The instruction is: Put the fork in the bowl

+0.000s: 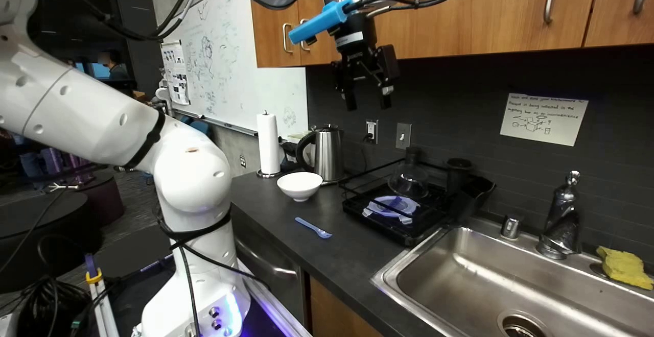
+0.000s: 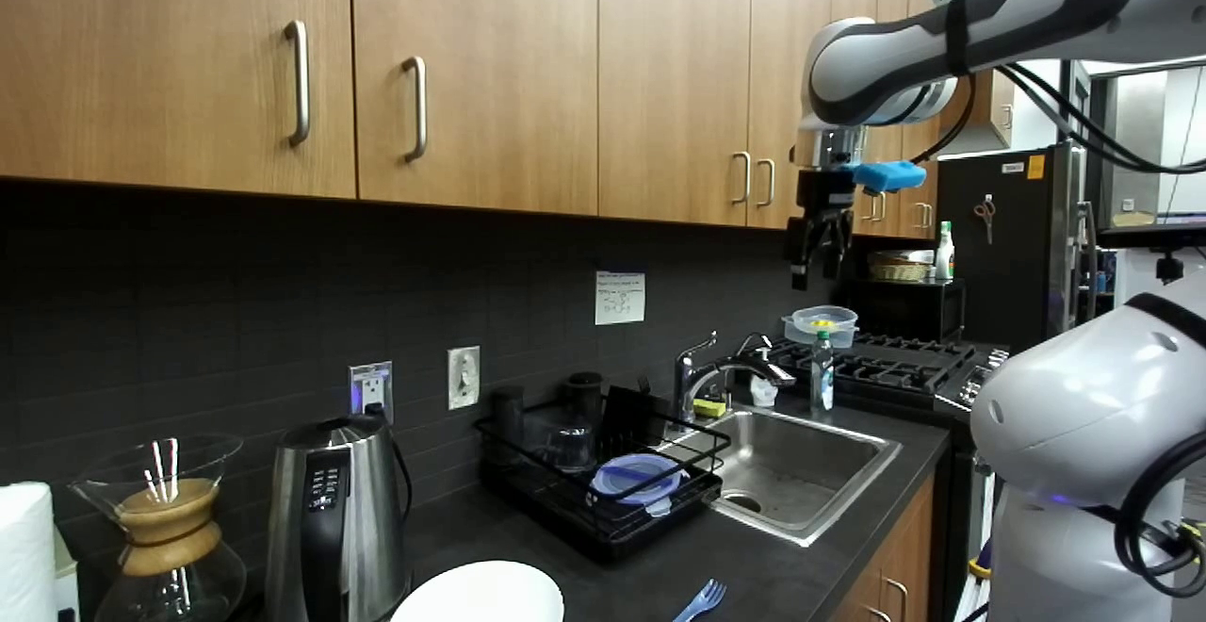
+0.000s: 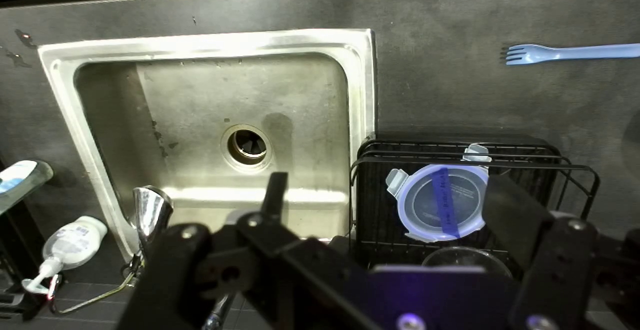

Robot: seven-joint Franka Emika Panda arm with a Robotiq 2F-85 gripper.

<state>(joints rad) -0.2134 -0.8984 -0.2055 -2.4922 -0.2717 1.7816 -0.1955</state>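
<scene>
A light blue fork (image 1: 312, 227) lies flat on the dark counter between the bowl and the sink. It also shows in an exterior view (image 2: 699, 601), partly cut off, and at the right edge of the wrist view (image 3: 570, 53). The white bowl (image 1: 300, 189) stands upright on the counter in front of the kettle. An exterior view shows only part of it at the bottom edge (image 2: 479, 596). It is out of the wrist view. My gripper (image 1: 368, 103) is open and empty, high above the counter. In the wrist view its fingers (image 3: 390, 192) stand wide apart over the sink and rack.
A black dish rack (image 1: 375, 224) holds a lidded container (image 1: 393, 206) and glassware beside the sink (image 1: 386, 277). A steel kettle (image 1: 328, 153) and a paper towel roll (image 1: 268, 144) stand behind the bowl. The faucet (image 1: 561, 219) rises behind the sink. Wooden cabinets (image 1: 475, 15) hang above the counter.
</scene>
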